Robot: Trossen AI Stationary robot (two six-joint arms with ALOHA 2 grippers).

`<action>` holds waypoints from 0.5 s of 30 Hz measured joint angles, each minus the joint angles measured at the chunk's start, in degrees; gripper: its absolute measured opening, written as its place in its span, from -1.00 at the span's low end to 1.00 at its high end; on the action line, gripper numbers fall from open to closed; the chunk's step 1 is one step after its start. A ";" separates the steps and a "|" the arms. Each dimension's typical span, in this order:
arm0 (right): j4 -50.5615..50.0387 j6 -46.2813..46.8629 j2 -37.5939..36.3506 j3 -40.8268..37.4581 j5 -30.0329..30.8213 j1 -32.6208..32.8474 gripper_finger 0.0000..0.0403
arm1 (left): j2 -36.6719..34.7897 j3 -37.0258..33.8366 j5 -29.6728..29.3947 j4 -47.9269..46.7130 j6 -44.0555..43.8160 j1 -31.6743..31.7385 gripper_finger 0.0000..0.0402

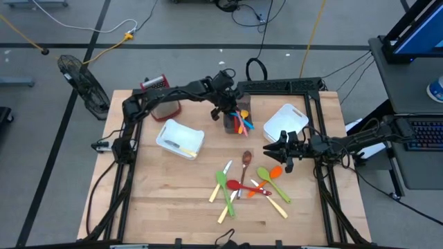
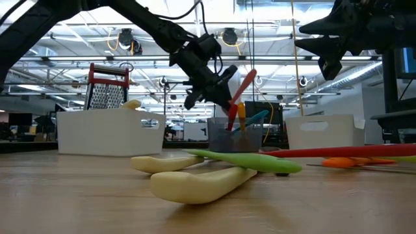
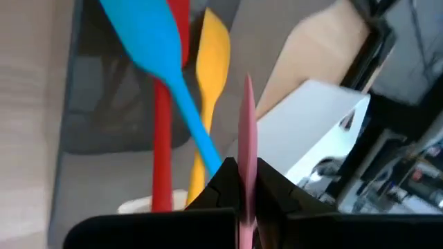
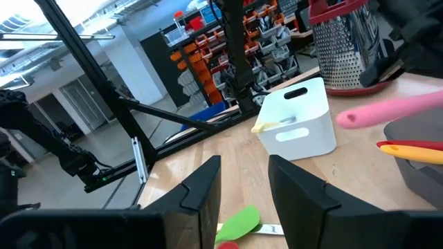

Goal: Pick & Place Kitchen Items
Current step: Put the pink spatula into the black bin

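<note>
sorting partly done: several utensils already in the grey bin (image 1: 232,123).
left gripper (image 3: 239,181) clamps a pink utensil (image 3: 247,131) over it; right gripper (image 4: 242,183) hangs open above the table pile (image 1: 246,185).

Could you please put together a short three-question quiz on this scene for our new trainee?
1. True or false: the left gripper is shut on the pink utensil over the grey bin.
2. Which arm waits with its fingers open above the table? A) left B) right C) neither
3. Fill in: the box grater stands beside the ____ arm's base side of the table.

Key:
1. True; the pink handle sits pinched between its fingers, next to the blue utensil, the yellow one and the red one in the bin.
2. B; the right gripper hangs open above the loose utensils.
3. left.
</note>
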 joint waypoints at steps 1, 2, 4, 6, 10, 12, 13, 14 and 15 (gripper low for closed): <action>0.00 0.00 0.00 0.00 0.00 0.00 -0.43 | 0.40 0.00 -0.66 1.25 -0.77 0.05 -0.96; 0.04 0.00 0.02 0.00 0.00 0.00 -0.43 | 0.57 0.00 -0.72 2.03 -1.20 0.23 -0.96; 0.13 0.01 0.00 0.00 0.00 -0.01 -0.43 | 0.92 0.00 -0.86 1.91 -2.35 0.47 -0.95; 0.11 0.02 0.02 -0.02 0.00 0.00 -0.43 | 1.21 0.02 -1.34 2.30 -3.31 0.64 -0.93; 0.14 0.02 0.02 -0.04 0.00 0.00 -0.43 | 1.32 0.00 -4.22 1.72 -3.60 0.77 -0.91; 0.19 0.03 0.02 -0.04 0.00 0.00 -0.43 | 1.32 0.00 -5.25 2.60 -3.58 0.93 -0.90; 0.17 0.03 0.02 -0.04 0.00 0.00 -0.43 | 1.32 0.00 -5.32 3.30 -3.59 0.99 -0.90; 0.17 0.04 0.02 -0.04 0.00 0.00 -0.43 | 1.32 0.00 -5.46 4.16 -3.42 1.02 -0.90; 0.18 0.04 0.02 -0.04 0.00 0.00 -0.43 | 1.32 0.00 -5.79 5.21 -2.91 1.03 -0.89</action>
